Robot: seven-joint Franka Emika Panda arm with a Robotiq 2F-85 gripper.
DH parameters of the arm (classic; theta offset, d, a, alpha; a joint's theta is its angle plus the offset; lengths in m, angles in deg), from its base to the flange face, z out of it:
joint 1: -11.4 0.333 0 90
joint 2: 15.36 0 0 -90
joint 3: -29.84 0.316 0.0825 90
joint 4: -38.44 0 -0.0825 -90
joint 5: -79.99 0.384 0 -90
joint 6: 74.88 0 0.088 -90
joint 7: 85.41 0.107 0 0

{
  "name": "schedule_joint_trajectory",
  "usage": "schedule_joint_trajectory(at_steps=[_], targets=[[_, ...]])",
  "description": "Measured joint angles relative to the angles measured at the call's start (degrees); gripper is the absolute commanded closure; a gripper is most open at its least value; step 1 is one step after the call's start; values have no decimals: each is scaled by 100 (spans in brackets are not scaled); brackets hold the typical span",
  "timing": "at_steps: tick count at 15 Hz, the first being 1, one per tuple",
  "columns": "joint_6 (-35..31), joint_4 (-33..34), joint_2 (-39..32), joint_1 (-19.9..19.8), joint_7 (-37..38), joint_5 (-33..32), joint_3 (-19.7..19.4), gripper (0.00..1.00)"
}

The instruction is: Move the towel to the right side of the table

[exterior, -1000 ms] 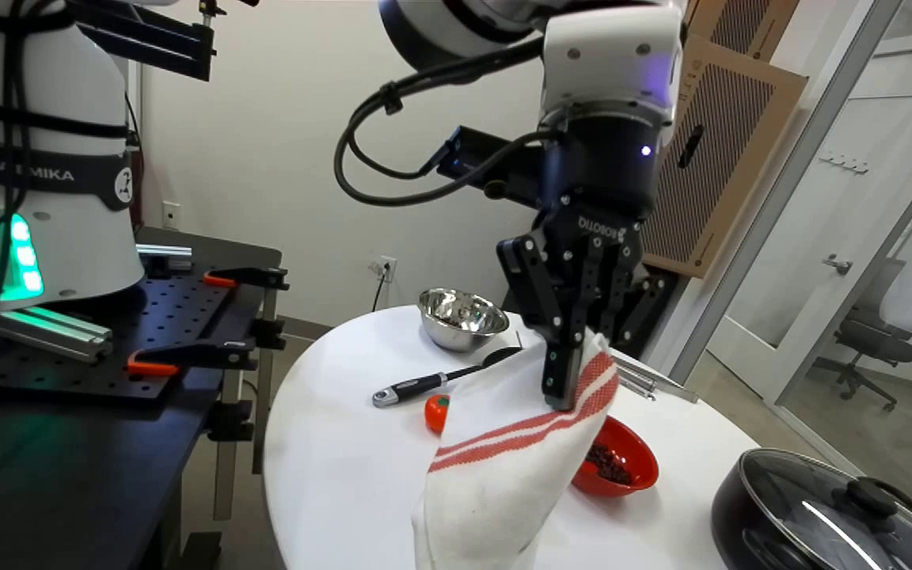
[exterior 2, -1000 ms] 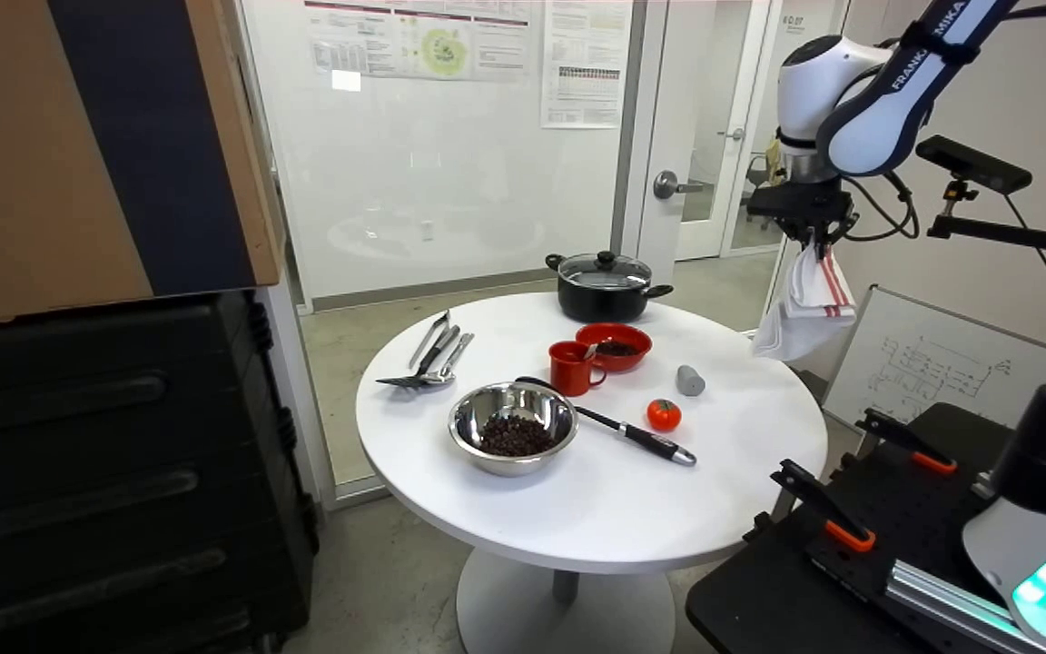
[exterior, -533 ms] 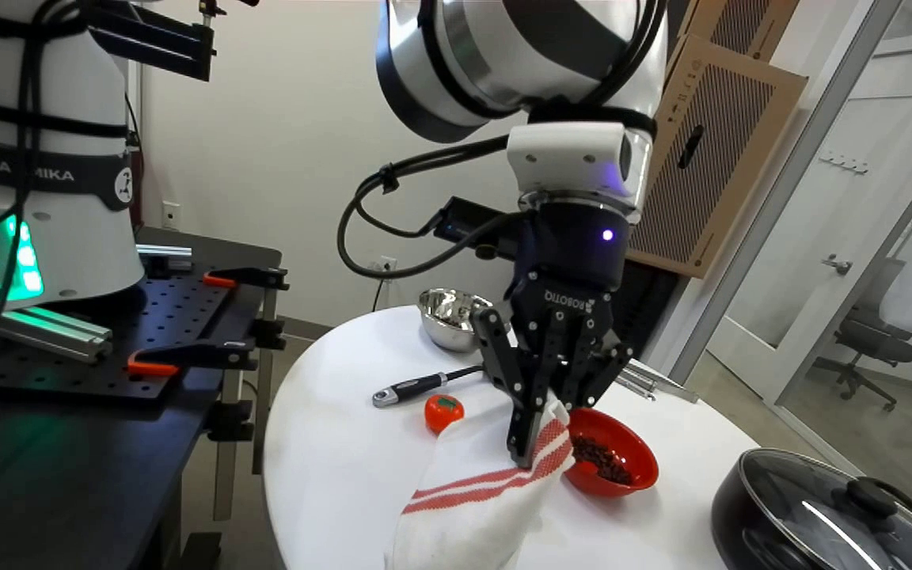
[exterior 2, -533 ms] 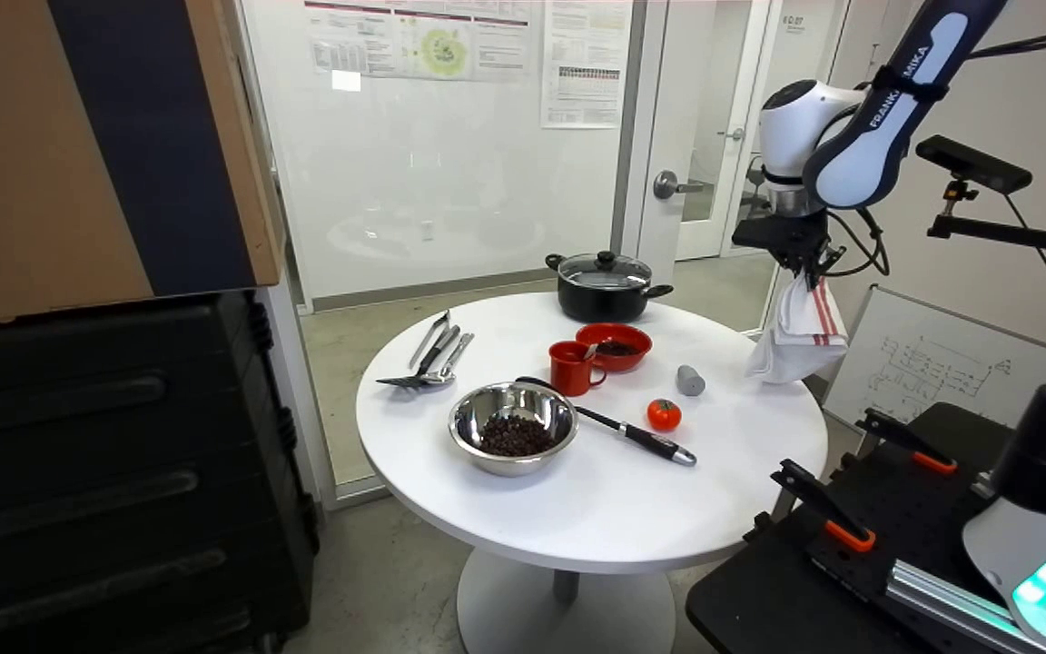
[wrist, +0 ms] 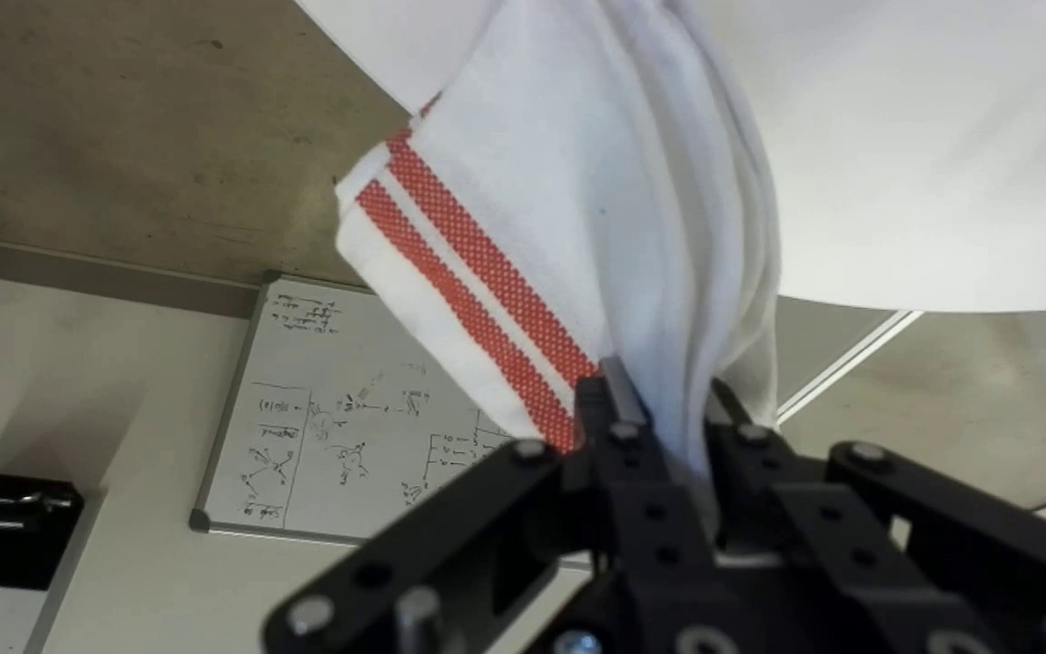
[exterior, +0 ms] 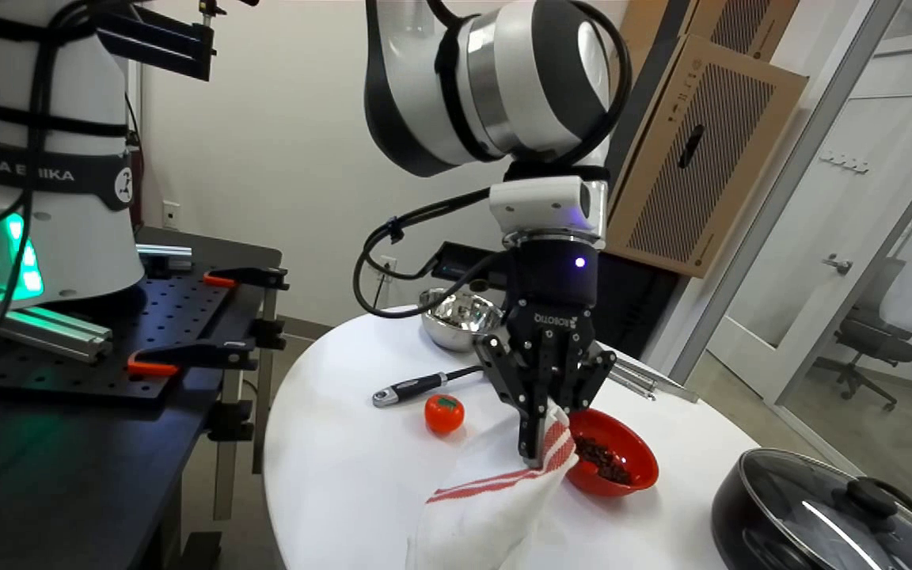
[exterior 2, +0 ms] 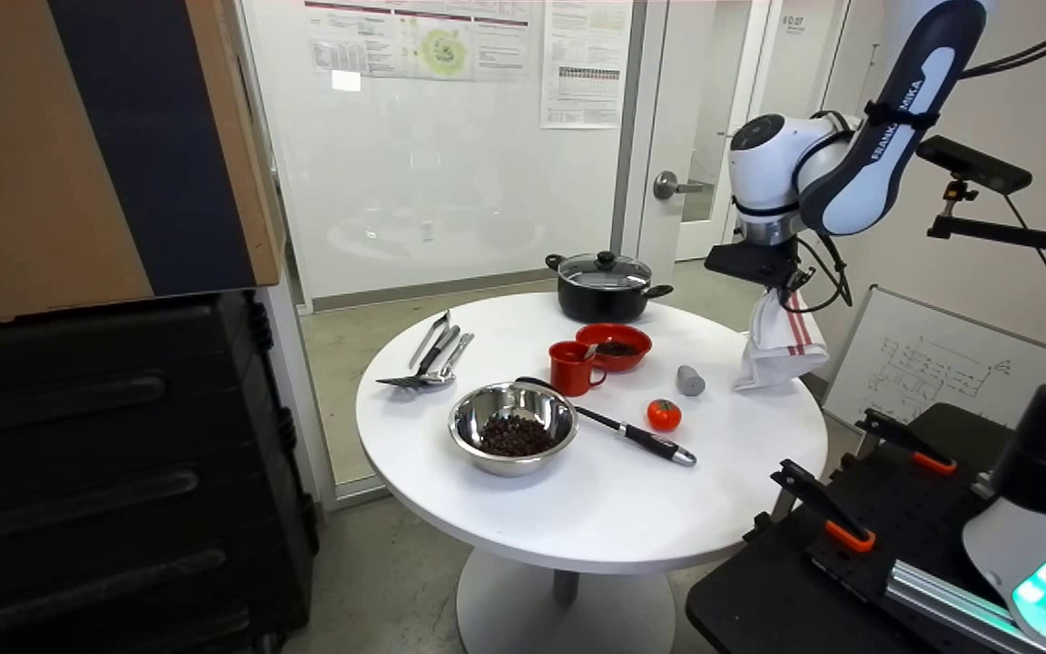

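Observation:
The white towel with red stripes [exterior: 476,518] hangs from my gripper [exterior: 539,455] in an exterior view. In an exterior view the towel [exterior 2: 777,345] hangs at the right edge of the round white table [exterior 2: 596,518], below my gripper [exterior 2: 786,289]. Its lower edge overlaps the tabletop there; I cannot tell if it touches. In the wrist view the fingers [wrist: 668,400] are closed on a bunched fold of the towel [wrist: 532,154]. The towel spreads over the table edge [wrist: 922,209], with floor showing beside it.
A tomato [exterior 2: 664,415], grey cylinder [exterior 2: 691,381], spatula handle [exterior 2: 659,445], red mug [exterior 2: 570,368], red bowl [exterior 2: 634,356] and steel bowl [exterior 2: 512,465] stand on the table. A black lidded pot [exterior 2: 603,295] is at the back; utensils [exterior 2: 432,359] lie at the left.
My gripper has lowered with the towel held in it. In an exterior view it also shifted left, toward the table. The towel's lower end now overlaps the tabletop more. The other objects have not moved.

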Motion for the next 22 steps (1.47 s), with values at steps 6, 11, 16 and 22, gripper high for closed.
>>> schedule_joint_trajectory(at_steps=[6, 11, 16, 22], targets=[[14, -58, -218, 258, 800, -1166, 2, 97], [1, -194, -450, 251, 727, -1024, 39, 97], [-64, -253, -647, 251, 445, -548, 250, 97], [96, 122, -1020, 197, 390, 108, 319, 97]])
